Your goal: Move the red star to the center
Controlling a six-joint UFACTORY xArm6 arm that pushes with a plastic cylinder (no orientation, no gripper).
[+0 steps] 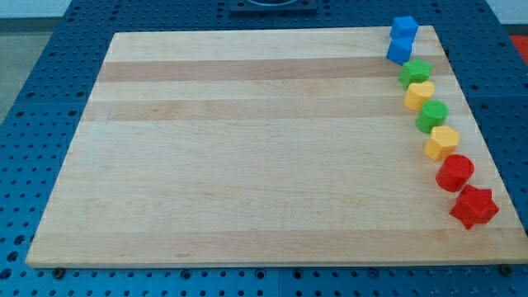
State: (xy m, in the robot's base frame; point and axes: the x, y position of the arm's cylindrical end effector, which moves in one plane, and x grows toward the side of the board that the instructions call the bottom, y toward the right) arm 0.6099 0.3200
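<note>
The red star [474,205] lies on the wooden board [247,157] near its bottom right corner. It is the lowest of a column of blocks along the board's right edge and touches the red round block [454,173] just above it. My tip does not show in the camera view, nor does any part of the rod.
Above the red round block the column runs up the right edge: a yellow hexagon [442,143], a green round block [431,115], a yellow heart [419,95], a green star [416,73], and two blue blocks [399,49] [404,28] at the top right corner.
</note>
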